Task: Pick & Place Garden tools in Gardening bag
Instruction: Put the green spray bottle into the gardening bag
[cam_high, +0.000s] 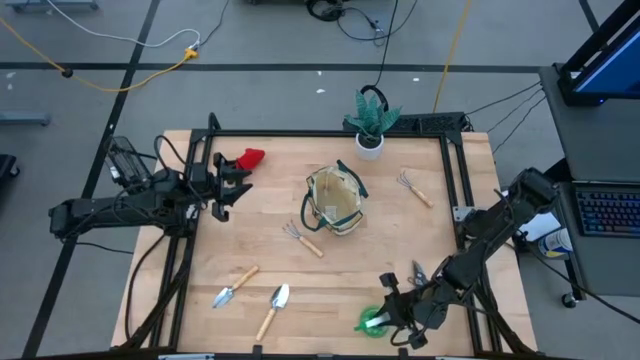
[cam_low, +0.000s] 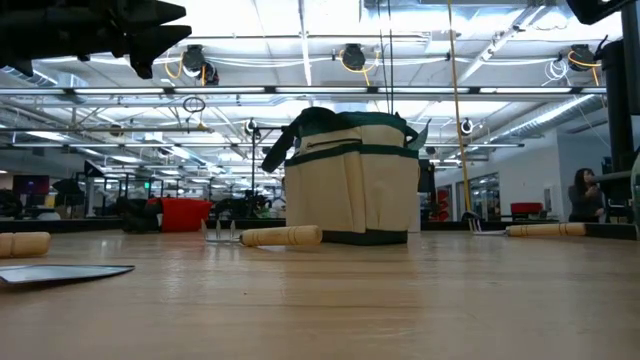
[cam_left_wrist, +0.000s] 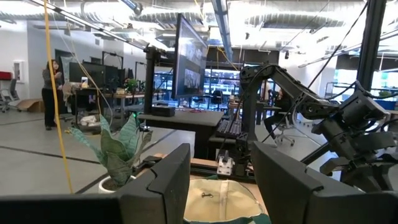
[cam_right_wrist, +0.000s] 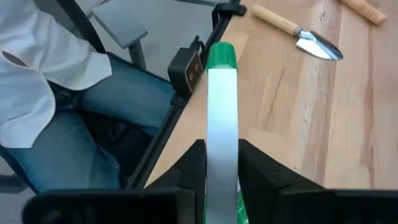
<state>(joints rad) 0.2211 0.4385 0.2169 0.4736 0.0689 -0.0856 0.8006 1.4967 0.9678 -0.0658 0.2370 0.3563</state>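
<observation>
Two dark fingers (cam_right_wrist: 193, 163) of the right gripper (cam_right_wrist: 221, 163) pinch the green round piece (cam_right_wrist: 221, 118) edge-on at the near edge of the table (cam_high: 330, 275), the piece standing upright between them with its pale band facing the wrist camera and its green rim at the far end. From above, the same right gripper (cam_high: 392, 315) sits low at the front of the table, right of centre, with the green round piece (cam_high: 372, 320) glowing at its tip.

The left gripper (cam_high: 232, 186) hangs over the left side of the table with its fingers (cam_left_wrist: 163, 180) spread apart and nothing between them, just beside the red-and-black piece (cam_high: 247, 158).

The gardening bag (cam_high: 336, 201) stands upright and open-mouthed at mid-table. A hand rake (cam_high: 301, 238) lies just in front of it; a second rake (cam_high: 413, 188) lies to its right. Two trowels (cam_high: 234, 287) (cam_high: 273, 309) lie near the front left. The pruning shears (cam_high: 418, 272) lie near the right arm.

A green plant in a white pot (cam_high: 370, 122) stands at the back edge. A person (cam_right_wrist: 56, 93) in jeans and a white shirt sits just beyond the table's front edge.
</observation>
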